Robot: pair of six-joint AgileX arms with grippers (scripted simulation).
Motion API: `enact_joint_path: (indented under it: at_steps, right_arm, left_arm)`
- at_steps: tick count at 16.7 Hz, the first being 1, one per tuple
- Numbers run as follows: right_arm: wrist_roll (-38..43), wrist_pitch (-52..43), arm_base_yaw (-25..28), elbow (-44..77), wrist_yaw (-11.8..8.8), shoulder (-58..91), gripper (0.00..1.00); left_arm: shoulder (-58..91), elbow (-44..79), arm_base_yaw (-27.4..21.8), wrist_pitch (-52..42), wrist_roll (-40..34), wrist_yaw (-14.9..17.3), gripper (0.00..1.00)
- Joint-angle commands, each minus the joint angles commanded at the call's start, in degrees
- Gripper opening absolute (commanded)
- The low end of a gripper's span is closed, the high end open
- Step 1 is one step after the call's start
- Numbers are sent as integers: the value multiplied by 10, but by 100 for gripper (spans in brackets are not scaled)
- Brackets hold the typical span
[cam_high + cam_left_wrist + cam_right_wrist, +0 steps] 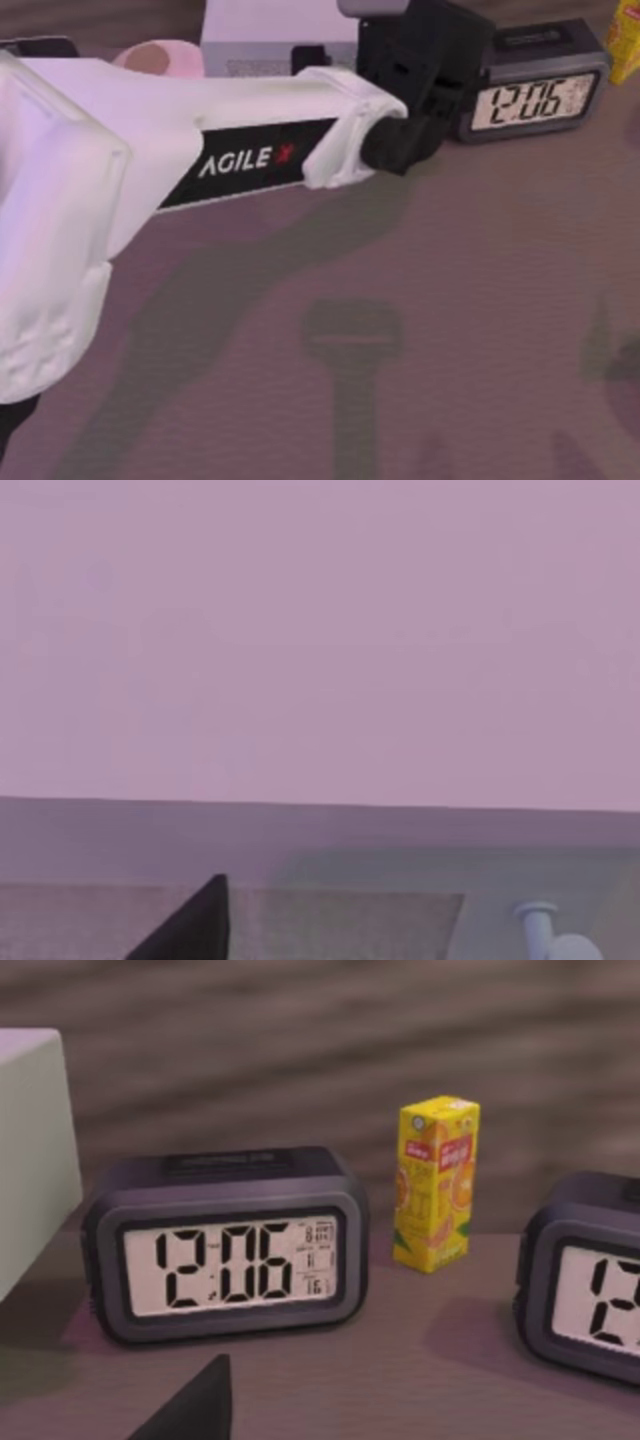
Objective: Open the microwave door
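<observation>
Top view: left claw (pixel 425 60) overlaps the microwave (pixel 275 35) front; its finger spread cannot be told.

Right wrist view: two clocks, a carton and a white box on the table

You see a black digital clock (pixel 225 1243) reading 12:06, upright on the table (pixel 400 1360). A yellow juice carton (pixel 436 1182) stands behind it, apart. A second black clock (pixel 585 1275) is cut off at one edge; a white box (pixel 30 1150) at the other. A dark fingertip (pixel 195 1410) intrudes in the foreground.

The white microwave (pixel 275 35) sat at the bench's 12 o'clock edge, its mesh-windowed door (pixel 340 925) facing me.
</observation>
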Motion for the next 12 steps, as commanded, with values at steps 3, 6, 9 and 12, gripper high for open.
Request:
enact_joint_path:
  at_steps: [3, 6, 9, 12]
  right_arm:
    - [0, 0, 0, 0, 0, 0, 100]
    - [0, 0, 0, 0, 0, 0, 100]
    - [0, 0, 0, 0, 0, 0, 100]
    - [0, 0, 0, 0, 0, 0, 100]
  left_arm:
    - [35, 33, 18, 10, 12, 16, 100]
    - [36, 34, 19, 10, 13, 16, 100]
    - [36, 34, 19, 10, 13, 16, 85]
    - [36, 34, 19, 10, 13, 16, 62]
